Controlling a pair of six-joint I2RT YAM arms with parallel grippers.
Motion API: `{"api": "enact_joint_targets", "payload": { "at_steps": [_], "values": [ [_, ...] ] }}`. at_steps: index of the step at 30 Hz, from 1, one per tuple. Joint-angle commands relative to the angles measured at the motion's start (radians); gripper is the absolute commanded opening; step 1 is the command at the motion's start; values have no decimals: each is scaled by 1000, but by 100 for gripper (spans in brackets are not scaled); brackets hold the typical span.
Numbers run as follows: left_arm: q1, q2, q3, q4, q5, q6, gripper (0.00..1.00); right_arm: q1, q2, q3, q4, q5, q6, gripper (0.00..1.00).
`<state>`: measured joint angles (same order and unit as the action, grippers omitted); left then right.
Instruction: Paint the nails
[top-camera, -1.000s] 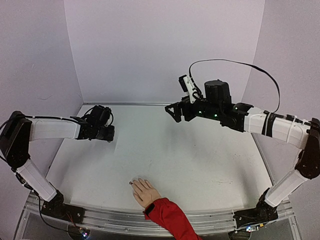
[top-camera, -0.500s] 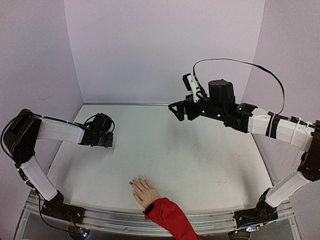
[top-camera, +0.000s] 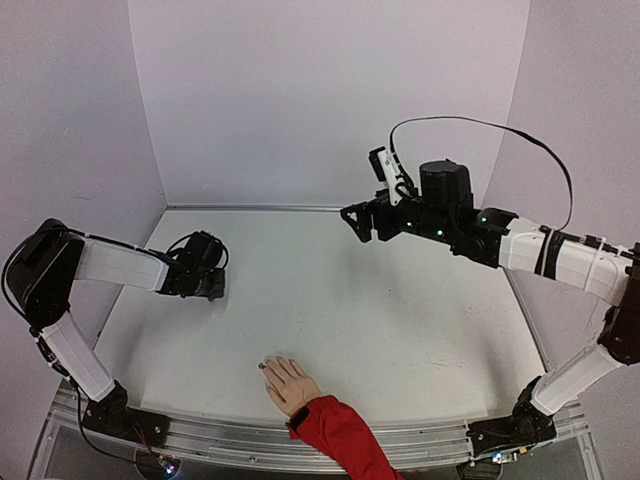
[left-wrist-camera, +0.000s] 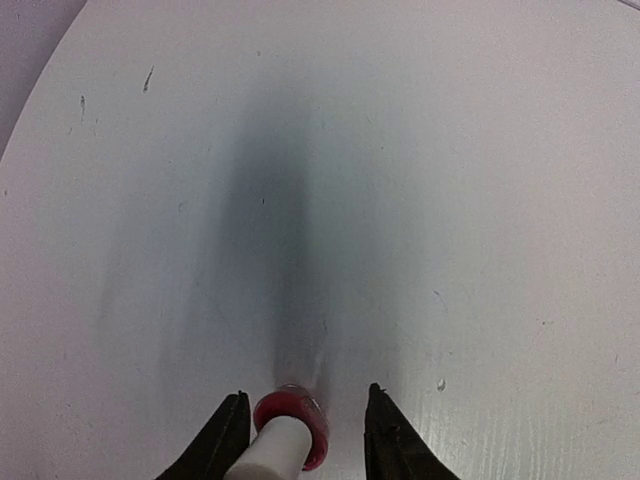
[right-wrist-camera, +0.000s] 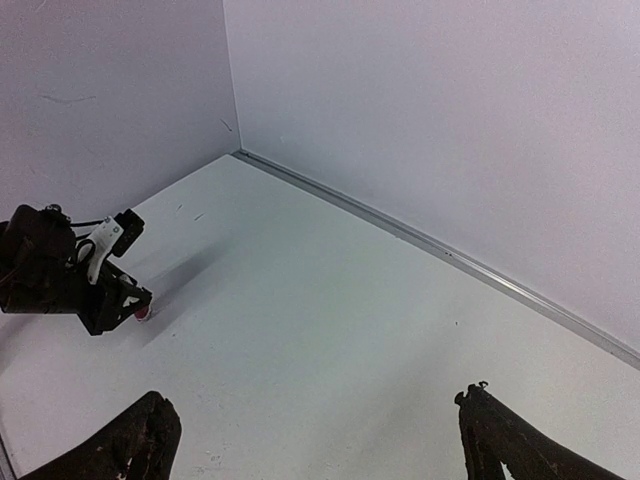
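While its jaws stand only a little apart, the left pincer (left-wrist-camera: 306, 392) brackets a small dark-red polish bottle (left-wrist-camera: 298, 425) with a white cap (left-wrist-camera: 272, 458). A sliver of gap shows beside the right finger, so the bottle is not clamped, and its base seems to rest on the surface (left-wrist-camera: 420, 180). The right pincer (right-wrist-camera: 320, 440) hangs spread wide above the far middle, holding nothing. The nails (top-camera: 267, 366) tip a beige mannequin hand (top-camera: 290, 382) with a red sleeve (top-camera: 335, 430), lying at the near edge, well apart from both pincers.

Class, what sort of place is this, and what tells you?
Probably a robot test bench: two arms bolted to a white table, plain walls around it, a mannequin hand as prop.
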<state>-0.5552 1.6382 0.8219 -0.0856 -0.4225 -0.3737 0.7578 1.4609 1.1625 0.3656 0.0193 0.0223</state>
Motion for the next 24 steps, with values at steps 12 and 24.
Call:
{"api": "enact_joint_targets", "payload": {
  "at_steps": [12,24],
  "values": [
    [1,-404,207,-237,10,79,88,-7,-180,129,-191,538,-73,98],
    [1,-592,475,-319,10,239,99,-6,-394,118,-193,660,-129,98]
  ]
}}
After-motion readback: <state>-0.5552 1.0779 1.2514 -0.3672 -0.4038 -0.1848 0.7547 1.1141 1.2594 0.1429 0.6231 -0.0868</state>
